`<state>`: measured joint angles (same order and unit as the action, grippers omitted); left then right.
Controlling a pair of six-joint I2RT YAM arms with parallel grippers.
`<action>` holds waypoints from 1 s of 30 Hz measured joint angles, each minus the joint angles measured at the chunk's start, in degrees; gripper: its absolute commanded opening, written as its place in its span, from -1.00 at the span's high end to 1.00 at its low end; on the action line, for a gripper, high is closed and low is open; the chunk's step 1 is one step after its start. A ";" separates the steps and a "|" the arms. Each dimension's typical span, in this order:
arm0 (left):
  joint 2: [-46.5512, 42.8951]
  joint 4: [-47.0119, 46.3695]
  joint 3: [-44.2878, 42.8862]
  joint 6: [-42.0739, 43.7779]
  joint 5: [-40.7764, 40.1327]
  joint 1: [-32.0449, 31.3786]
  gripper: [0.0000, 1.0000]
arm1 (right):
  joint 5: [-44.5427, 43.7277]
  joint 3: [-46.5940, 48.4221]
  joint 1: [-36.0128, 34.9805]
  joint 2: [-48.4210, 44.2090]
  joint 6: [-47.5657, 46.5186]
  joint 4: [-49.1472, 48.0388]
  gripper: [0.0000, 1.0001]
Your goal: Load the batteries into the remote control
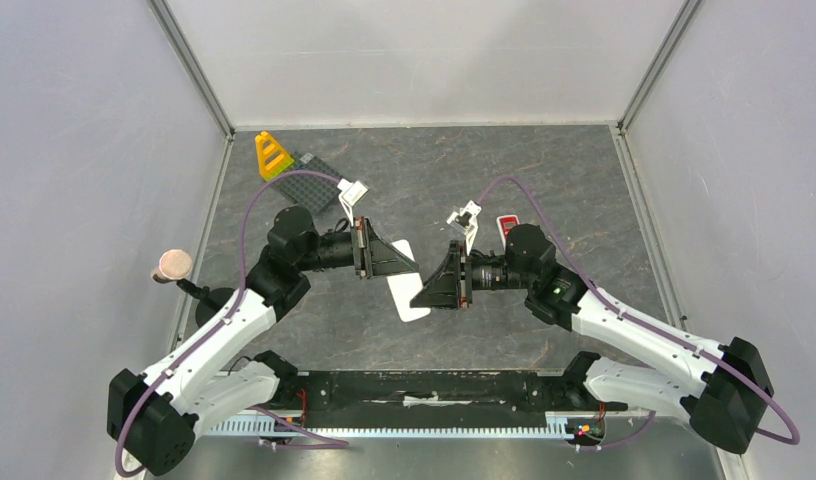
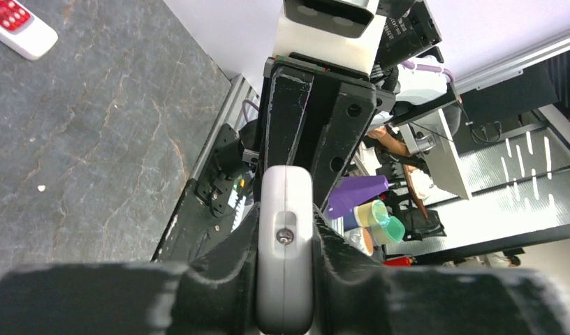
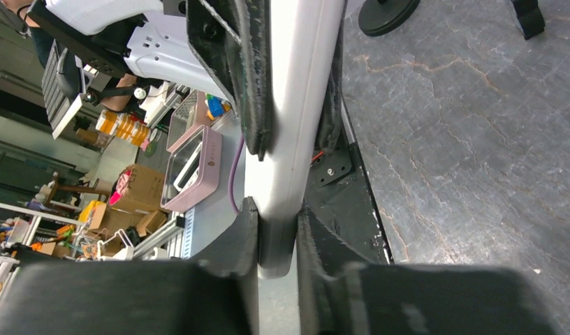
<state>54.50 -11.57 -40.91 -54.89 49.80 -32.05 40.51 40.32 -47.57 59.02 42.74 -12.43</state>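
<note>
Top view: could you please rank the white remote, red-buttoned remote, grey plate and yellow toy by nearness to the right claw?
1. White remote, gripped in the right claw.
2. Red-buttoned remote, back right.
3. Grey plate, back left.
4. Yellow toy, back-left corner.

The table (image 1: 424,170) is a dark grey slab with pale veins like stone, with white walls on three sides. At its far left lies a grey studded plate (image 1: 311,177). A yellow triangular block (image 1: 272,156) is at that plate's far-left corner, on it or just beside it. Right of centre a small white remote with red buttons (image 1: 508,228) lies flat, face up. A long black base plate (image 1: 434,385) runs along the near edge.
</note>
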 measured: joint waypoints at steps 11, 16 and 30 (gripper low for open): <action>-1.81 11.78 -3.23 4.46 -7.91 0.04 -0.46 | -2.69 0.00 2.34 -0.46 -1.38 4.68 1.00; -3.50 30.42 -9.57 10.62 -27.93 0.09 -0.49 | -11.04 2.21 4.98 -0.94 -6.67 16.55 1.00; -7.30 47.28 -10.47 13.35 -48.96 0.20 -0.47 | -65.00 12.28 5.73 19.28 -18.51 43.32 1.00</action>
<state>47.20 35.70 -51.37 -41.54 0.84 -31.86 -24.49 52.60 -41.85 78.30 24.23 30.89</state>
